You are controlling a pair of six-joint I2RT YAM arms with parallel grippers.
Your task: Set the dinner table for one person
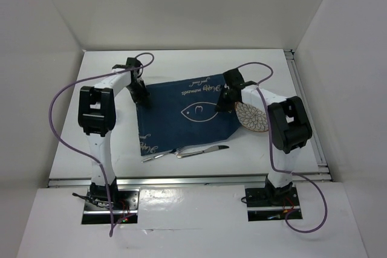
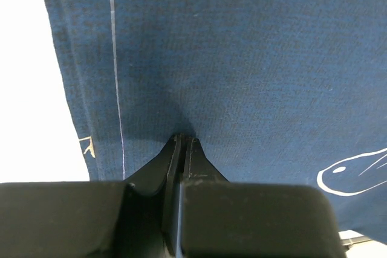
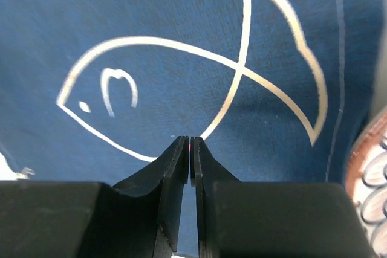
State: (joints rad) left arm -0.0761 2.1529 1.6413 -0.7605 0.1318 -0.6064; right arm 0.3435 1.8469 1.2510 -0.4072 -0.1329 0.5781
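Top external view is showing the white counter [image 1: 181, 64] filling the floor of a white-walled booth, with a metal rail [image 1: 181, 179] running along its near edge just ahead of the two arm bases. A navy placemat [image 1: 172, 119] with a white fish drawing is lying near the middle of the counter, turned at a slight angle. The left claw [image 1: 142, 96] is bearing on the placemat's far left corner; in the left wrist view its jaws are clenched, tips together, nipping a small pucker of the blue cloth. The right claw [image 1: 227, 102] is resting on the placemat's far right part. In the right wrist view its jaws are clenched with only a sliver between them, tips touching the cloth at the fish outline, and whether a fold is being caught I cannot tell. A round patterned plate [image 1: 252, 117] is sitting just beside that claw, against the placemat's right edge. A silver knife [image 1: 204, 151] and a second silver utensil [image 1: 158, 155] are lying end to end along the placemat's near edge.
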